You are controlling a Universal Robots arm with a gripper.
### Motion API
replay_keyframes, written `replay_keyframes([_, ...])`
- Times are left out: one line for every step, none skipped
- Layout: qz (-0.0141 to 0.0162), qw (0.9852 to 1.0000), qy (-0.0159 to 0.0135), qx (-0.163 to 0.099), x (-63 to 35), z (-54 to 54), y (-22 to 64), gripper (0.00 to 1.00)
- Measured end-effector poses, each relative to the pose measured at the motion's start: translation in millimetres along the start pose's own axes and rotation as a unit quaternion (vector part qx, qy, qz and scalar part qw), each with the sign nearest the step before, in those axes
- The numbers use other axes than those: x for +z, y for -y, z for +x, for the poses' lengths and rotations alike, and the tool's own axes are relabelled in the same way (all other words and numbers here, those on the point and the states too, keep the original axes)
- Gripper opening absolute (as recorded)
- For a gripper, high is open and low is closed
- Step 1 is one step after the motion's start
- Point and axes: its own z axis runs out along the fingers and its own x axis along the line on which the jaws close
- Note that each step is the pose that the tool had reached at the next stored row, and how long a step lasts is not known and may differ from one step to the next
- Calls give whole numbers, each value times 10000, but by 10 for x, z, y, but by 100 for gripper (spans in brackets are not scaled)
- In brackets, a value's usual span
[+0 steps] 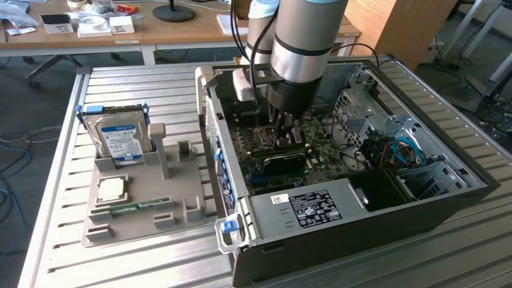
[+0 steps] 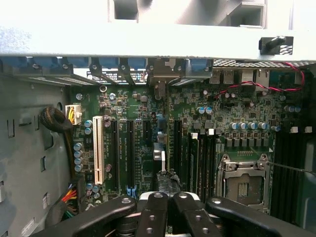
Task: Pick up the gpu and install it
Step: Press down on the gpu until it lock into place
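The gpu (image 2: 159, 148) shows edge-on in the wrist view as a thin dark card with a small silvery piece. It stands upright over the black expansion slots of the green motherboard (image 2: 197, 118). My gripper (image 2: 166, 195) is shut on its upper edge, with a black finger (image 2: 154, 210) on either side. In the exterior view my gripper (image 1: 286, 135) reaches straight down into the open computer case (image 1: 360, 210), just above the motherboard (image 1: 320, 135). I cannot tell whether the card's lower edge is seated in a slot.
A white slot (image 2: 98, 148) and an empty processor socket (image 2: 244, 180) flank the card. Blue cables (image 1: 396, 150) and drive cages lie at the case's right. On the slatted table, a grey holder (image 1: 136, 228) carries a hard drive (image 1: 120, 135), a processor chip (image 1: 110, 189) and a memory stick (image 1: 132, 207).
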Motion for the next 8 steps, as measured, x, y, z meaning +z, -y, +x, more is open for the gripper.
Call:
replay_keyframes([-43, 10000, -2, 4, 1, 0, 14, 11])
replay_keyframes([-86, 10000, -2, 7, 2, -1, 29, 11])
replay_keyframes([-132, 9999, -4, 10, 2, -1, 43, 11])
replay_keyframes([-151, 9999, -4, 11, 3, -1, 47, 11])
replay_keyframes([-152, 9999, -4, 11, 2, -1, 47, 11])
replay_keyframes([-152, 9999, -4, 12, 3, -1, 47, 11])
replay_keyframes([-152, 9999, -7, 12, 3, -1, 48, 11])
replay_keyframes([-153, 9999, -12, 11, 11, -1, 48, 11])
